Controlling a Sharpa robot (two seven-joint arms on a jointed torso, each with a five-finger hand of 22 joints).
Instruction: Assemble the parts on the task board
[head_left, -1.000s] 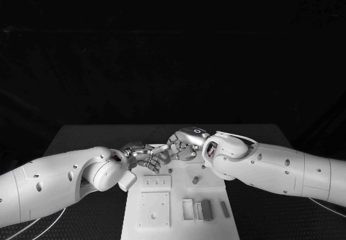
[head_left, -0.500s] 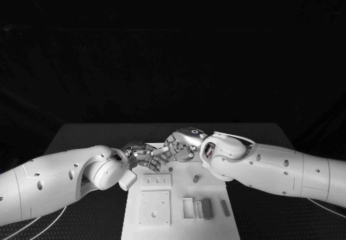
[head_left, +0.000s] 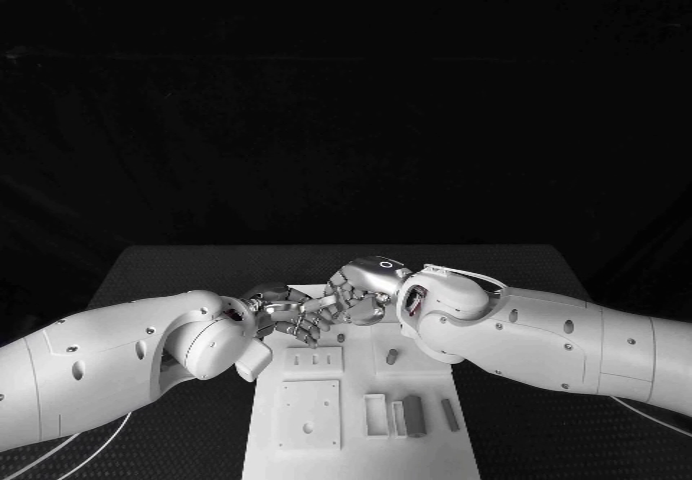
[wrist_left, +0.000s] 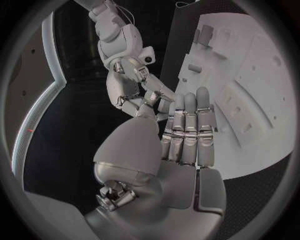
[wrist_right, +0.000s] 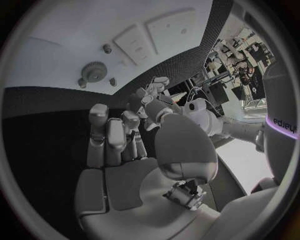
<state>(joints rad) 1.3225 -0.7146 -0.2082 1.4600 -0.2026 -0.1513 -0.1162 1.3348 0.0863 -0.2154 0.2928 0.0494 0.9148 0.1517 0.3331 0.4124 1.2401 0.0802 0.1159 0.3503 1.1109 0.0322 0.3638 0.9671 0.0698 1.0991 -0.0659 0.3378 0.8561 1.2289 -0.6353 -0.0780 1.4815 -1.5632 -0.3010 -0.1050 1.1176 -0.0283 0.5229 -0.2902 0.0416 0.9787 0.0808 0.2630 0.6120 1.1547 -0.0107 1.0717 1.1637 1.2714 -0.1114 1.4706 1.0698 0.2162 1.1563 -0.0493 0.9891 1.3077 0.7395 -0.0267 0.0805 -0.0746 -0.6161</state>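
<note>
The white task board (head_left: 361, 440) lies in the middle of the table, also in the left wrist view (wrist_left: 256, 85) and the right wrist view (wrist_right: 75, 30). Grey parts lie on it: a short peg (head_left: 392, 356) and two bars (head_left: 414, 417) near the front. A gear (wrist_right: 94, 71) and small pegs (wrist_right: 107, 48) sit at its far end. My left hand (head_left: 289, 316) hovers over the board's far left corner, fingers (wrist_left: 187, 125) straight and together, nothing in it. My right hand (head_left: 364, 288) meets it fingertip to fingertip, fingers (wrist_right: 112, 132) curled. Anything between the fingertips is hidden.
Black table (head_left: 173, 275) surrounds the board on both sides. Two white plates (head_left: 312, 362) with small holes lie on the board's left half, and a raised frame (head_left: 375, 416) stands beside the bars. My forearms cross the table's left and right sides.
My right arm and hand have edged a little to the left, closer against the left hand. The left hand and the parts on the board have stayed put.
</note>
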